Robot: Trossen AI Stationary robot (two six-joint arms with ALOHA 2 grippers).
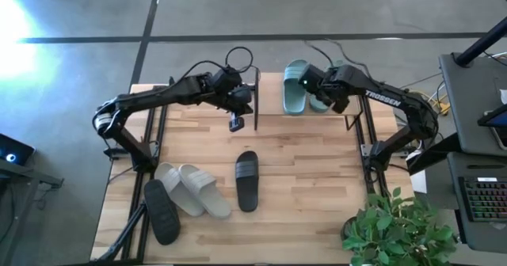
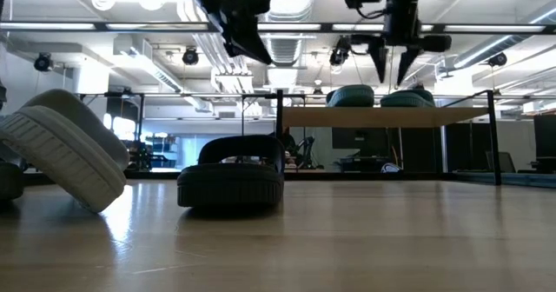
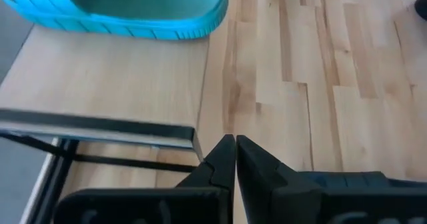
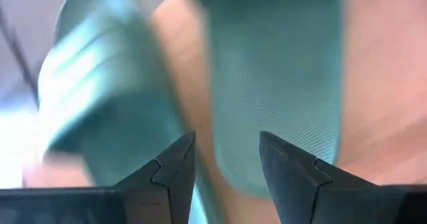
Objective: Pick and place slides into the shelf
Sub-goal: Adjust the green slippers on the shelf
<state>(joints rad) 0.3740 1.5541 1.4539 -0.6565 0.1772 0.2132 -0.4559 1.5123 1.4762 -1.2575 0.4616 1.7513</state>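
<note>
Two teal slides (image 1: 295,88) (image 1: 320,101) lie side by side, soles down, on the top board of the shelf (image 2: 382,116) at the table's far edge. My right gripper (image 4: 227,151) hovers open just above the right-hand teal slide (image 4: 273,84) and is clear of it in the low view (image 2: 395,66). My left gripper (image 3: 235,151) is shut and empty, raised by the shelf's left end (image 1: 238,112). A black slide (image 1: 247,180) rests on the table's middle. Two grey slides (image 1: 190,188) and another black slide (image 1: 161,210) lie near the left near corner.
The shelf's black side frame (image 1: 256,100) stands close to my left gripper. A potted plant (image 1: 396,226) sits at the table's right near corner. Bare tabletop (image 1: 317,171) lies between the shelf and the near edge.
</note>
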